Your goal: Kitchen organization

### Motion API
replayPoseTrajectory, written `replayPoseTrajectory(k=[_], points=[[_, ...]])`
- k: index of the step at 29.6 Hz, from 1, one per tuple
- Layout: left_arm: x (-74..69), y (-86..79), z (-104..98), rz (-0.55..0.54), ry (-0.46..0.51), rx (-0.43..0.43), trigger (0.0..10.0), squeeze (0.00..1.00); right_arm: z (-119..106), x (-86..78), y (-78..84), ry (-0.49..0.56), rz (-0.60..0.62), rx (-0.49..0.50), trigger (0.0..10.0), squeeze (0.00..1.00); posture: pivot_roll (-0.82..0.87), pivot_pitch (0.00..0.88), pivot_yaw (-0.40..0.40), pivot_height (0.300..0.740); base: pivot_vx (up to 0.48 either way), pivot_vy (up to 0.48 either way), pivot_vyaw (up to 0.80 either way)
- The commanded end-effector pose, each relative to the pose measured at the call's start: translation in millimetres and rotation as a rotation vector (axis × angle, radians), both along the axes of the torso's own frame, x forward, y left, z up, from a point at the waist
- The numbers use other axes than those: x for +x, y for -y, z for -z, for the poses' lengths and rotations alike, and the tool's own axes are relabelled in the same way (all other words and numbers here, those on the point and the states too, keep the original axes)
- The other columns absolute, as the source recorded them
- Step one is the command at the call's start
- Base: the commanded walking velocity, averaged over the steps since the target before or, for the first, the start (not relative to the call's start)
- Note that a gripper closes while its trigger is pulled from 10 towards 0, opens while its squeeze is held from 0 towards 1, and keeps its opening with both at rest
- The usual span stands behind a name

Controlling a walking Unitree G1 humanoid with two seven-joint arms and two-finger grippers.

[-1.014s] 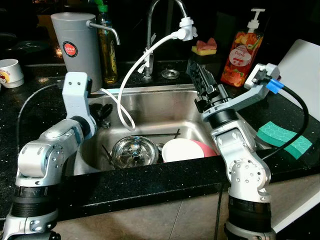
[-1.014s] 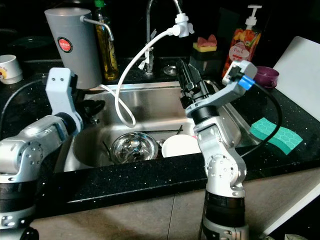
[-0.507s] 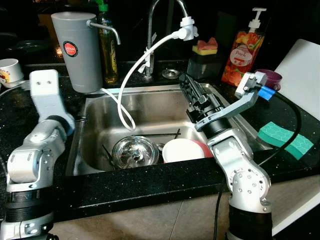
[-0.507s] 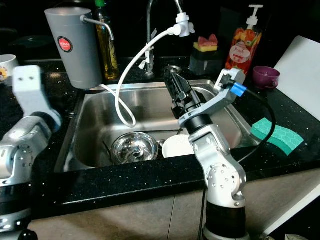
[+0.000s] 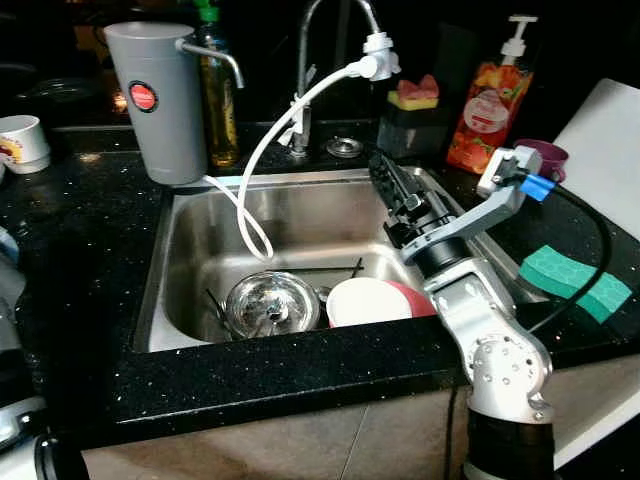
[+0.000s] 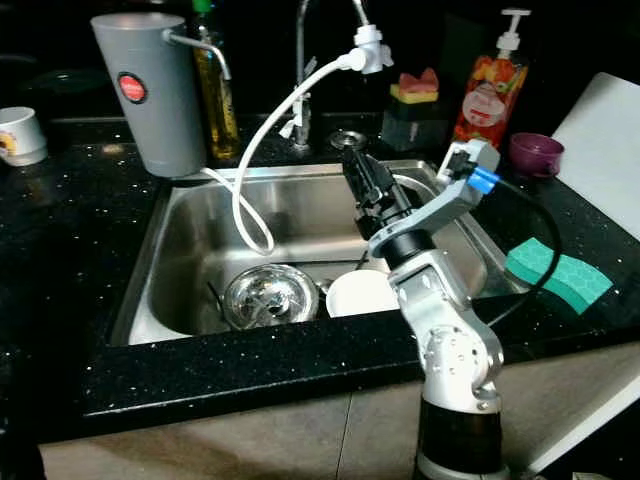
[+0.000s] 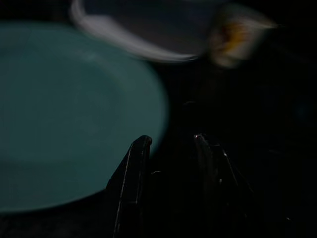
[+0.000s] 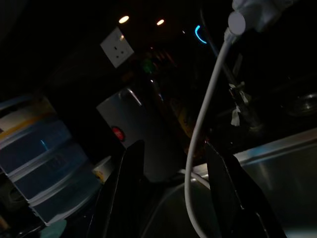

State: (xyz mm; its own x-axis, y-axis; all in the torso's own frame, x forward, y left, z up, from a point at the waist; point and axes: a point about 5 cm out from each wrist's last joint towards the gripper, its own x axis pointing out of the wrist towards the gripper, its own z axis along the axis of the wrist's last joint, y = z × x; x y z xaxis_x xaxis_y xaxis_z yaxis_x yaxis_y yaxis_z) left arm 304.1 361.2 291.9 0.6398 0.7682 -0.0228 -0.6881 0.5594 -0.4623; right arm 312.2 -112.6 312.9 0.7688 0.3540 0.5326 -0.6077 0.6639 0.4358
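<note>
Round red label (image 5: 143,97) on grey canister (image 5: 160,100); lettering unreadable.

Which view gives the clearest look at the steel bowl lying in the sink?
The left eye view: the steel bowl sits unobstructed on the sink floor, beside the white plate. The right eye view shows it equally whole. The wrist views are dark; no bowl can be made out.

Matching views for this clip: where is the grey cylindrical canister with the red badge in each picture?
Left eye: grey cylindrical canister, at the steel sink's back-left corner.
Right eye: same spot.
Right wrist: beyond the open jaws, beside the white tap hose.
Left wrist: too dark and blurred to tell.
Shared landmark: that hose.
</note>
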Motion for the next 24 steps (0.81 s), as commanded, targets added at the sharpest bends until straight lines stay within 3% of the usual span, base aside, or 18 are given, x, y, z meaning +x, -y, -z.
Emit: replayPoseTrajectory(k=[1, 5, 12, 16, 24], points=[[-8.3, -12.9, 5, -0.073, 0.029, -0.080, 10.0, 0.00, -2, 0.8, 2.0, 0.014, 0.006, 0.000, 10.0, 0.00, 0.11, 0.166, -0.036, 0.740, 0.000, 0.000, 0.00], [-18.4, -28.4, 13, -0.158, 0.038, -0.151, 10.0, 0.00, -2, 2.3, 0.7, 0.016, 0.000, -0.003, 10.0, 0.00, 0.12, 0.169, -0.033, 0.740, 0.000, 0.000, 0.00], [-44.0, -59.3, -2, -0.324, 0.071, -0.094, 10.0, 0.00, 0, 3.9, -2.1, 0.011, -0.013, -0.003, 10.0, 0.00, 0.16, 0.172, -0.038, 0.740, 0.000, 0.000, 0.00], [-58.9, -74.8, -2, -0.419, 0.083, -0.132, 10.0, 0.00, 0, 5.4, -4.6, 0.014, -0.025, 0.001, 10.0, 0.00, 0.17, 0.171, -0.040, 0.740, 0.000, 0.000, 0.00], [-70.3, -89.1, 9, -0.499, 0.083, -0.209, 10.0, 0.00, 0, 6.3, -6.8, 0.017, -0.035, 0.001, 10.0, 0.00, 0.17, 0.168, -0.044, 0.740, 0.000, 0.000, 0.00]])
